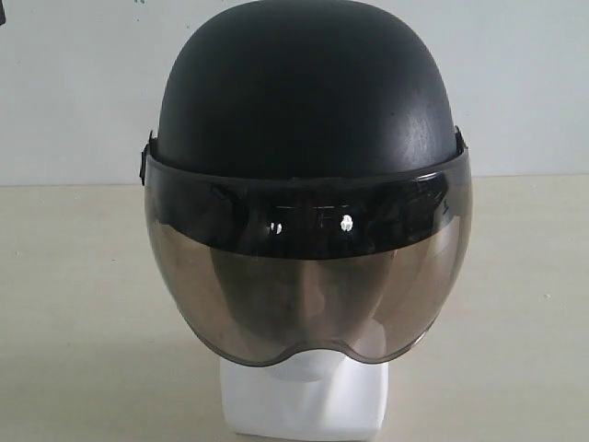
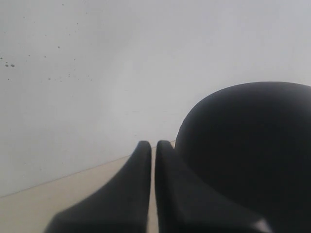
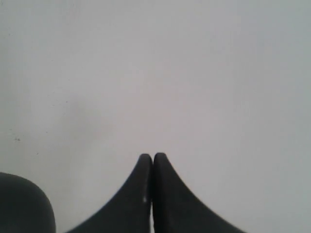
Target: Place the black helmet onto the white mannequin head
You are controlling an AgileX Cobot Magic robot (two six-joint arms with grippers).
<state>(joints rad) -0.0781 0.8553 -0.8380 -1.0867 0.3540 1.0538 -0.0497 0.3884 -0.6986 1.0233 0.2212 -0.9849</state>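
Observation:
The black helmet (image 1: 304, 92) sits on the white mannequin head (image 1: 308, 401), its smoky visor (image 1: 308, 285) down over the face; only the chin and neck base show. Only a dark gripper tip appears at the top left edge of the exterior view. In the left wrist view my left gripper (image 2: 153, 144) is shut with nothing between its fingers, well clear of the helmet's dome (image 2: 252, 145), not touching it. In the right wrist view my right gripper (image 3: 152, 156) is shut and empty, facing the wall, with a part of the helmet (image 3: 22, 204) at the frame's corner.
The head stands on a beige table (image 1: 74, 304) in front of a plain white wall (image 1: 74, 83). The table's far edge meets the wall behind the helmet.

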